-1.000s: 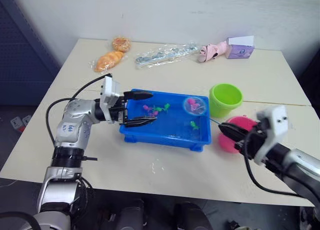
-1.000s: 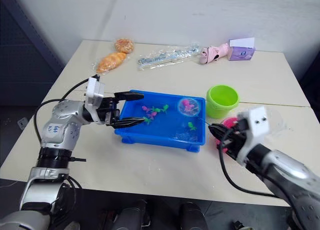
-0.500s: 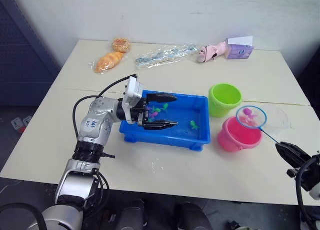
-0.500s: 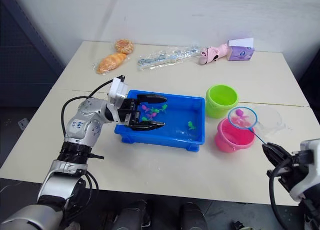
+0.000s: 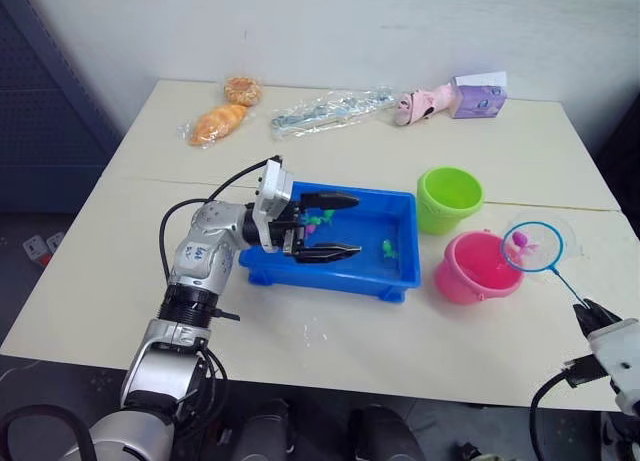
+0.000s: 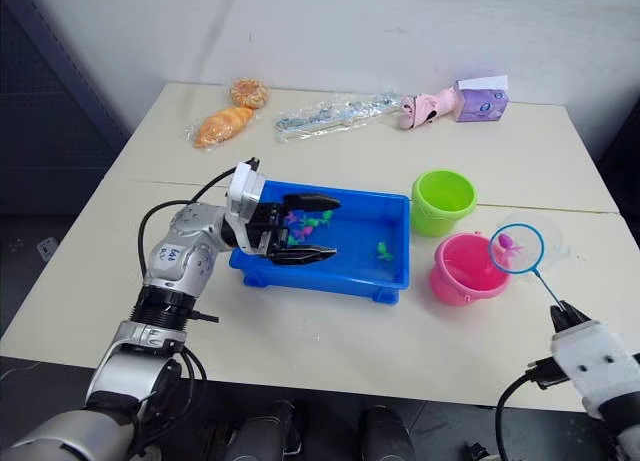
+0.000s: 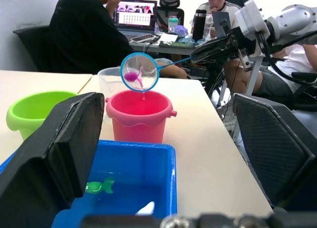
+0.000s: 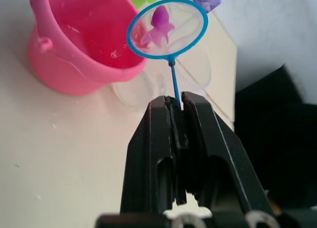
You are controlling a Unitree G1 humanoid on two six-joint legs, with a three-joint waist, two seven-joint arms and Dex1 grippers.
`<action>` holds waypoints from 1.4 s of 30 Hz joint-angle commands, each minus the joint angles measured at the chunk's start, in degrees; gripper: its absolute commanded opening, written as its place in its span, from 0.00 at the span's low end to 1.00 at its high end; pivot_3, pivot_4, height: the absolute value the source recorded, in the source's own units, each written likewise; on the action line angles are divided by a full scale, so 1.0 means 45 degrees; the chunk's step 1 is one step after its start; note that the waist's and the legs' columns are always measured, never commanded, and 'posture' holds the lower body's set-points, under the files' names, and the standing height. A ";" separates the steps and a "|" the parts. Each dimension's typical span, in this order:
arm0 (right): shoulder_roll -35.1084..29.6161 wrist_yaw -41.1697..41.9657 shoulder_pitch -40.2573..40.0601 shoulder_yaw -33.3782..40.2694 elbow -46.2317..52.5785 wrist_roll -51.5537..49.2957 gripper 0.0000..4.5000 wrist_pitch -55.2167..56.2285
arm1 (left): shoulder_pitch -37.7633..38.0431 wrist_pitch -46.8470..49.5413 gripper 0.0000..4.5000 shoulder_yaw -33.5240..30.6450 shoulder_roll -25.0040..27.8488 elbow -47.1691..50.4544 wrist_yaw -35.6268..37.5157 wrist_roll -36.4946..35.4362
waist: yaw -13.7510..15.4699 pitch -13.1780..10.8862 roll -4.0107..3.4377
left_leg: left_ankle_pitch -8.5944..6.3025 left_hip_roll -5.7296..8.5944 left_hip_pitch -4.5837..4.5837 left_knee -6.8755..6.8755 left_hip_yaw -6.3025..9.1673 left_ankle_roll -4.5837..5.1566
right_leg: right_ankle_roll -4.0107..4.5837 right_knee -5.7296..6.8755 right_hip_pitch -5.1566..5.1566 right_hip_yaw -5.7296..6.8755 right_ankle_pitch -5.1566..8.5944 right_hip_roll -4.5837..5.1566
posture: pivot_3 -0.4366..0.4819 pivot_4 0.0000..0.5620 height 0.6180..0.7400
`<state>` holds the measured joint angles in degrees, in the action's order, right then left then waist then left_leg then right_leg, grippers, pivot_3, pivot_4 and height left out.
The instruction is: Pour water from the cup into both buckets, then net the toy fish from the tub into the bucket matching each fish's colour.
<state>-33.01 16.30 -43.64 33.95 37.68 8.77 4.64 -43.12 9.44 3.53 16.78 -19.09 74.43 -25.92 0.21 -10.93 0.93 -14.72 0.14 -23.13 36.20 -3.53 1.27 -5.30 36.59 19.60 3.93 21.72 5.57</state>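
On the far left of the pale tabletop point(image 5: 90, 281) lie two bagged orange-brown pastries point(image 5: 222, 111), with a crinkled clear plastic packet point(image 5: 330, 108) a little to their right. Nearer, the left gripper point(image 5: 352, 224) reaches in from the left over the shallow bright blue plastic tub point(image 5: 330, 276), its two black fingers spread wide apart with nothing between them. Below and between those fingers, small green and pink-magenta toy fish point(image 5: 318, 218) sit in the tub's far left part, and one green fish point(image 5: 386, 248) lies alone further right, clear of the fingertips.

Just right of the tub stand the two small pails: the lime green plastic bucket point(image 5: 450, 198) farther away, the pink plastic bucket point(image 5: 480, 269) nearer, the two almost touching. Behind the pink one, on its right, is the wide clear plastic cup point(image 7: 110, 78), partly hidden.

The small net with a light-blue round hoop point(image 5: 532, 246) hangs above the pink bucket's right edge and the cup, with a single pink-magenta fish point(image 8: 158, 25) lying in its mesh. Its thin straight handle runs down and to the near right into the right gripper point(image 8: 177, 105), whose black fingers are pinched tight on the handle's end, well to the near right of both buckets.

At the far right edge of the table rest a pink toy point(image 5: 422, 103) and a small lilac carton point(image 5: 480, 94).
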 commanded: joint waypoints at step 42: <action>-0.0865 0.1227 1.4441 -1.0440 -0.1908 -0.5982 0.00 -1.0712 | 0.4726 -0.1354 0.99 -0.4691 0.4490 0.0142 -0.2502 -0.0262 | -0.0074 0.0009 0.0037 | 0.0003 -0.0007 -0.0005 0.0039 0.0022 0.0028 | 0.0031 0.0098 0.0029 0.0009 -0.0004 0.0053 | 0.48 0.27 1.00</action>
<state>-36.51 20.59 20.27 -12.33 28.36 -19.39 -43.04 -21.86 3.53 -16.36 36.13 -20.66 63.26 -25.99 -0.13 -10.89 1.09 -14.71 0.11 -23.18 36.38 -3.40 1.41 -5.17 37.03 19.72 4.02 21.70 5.82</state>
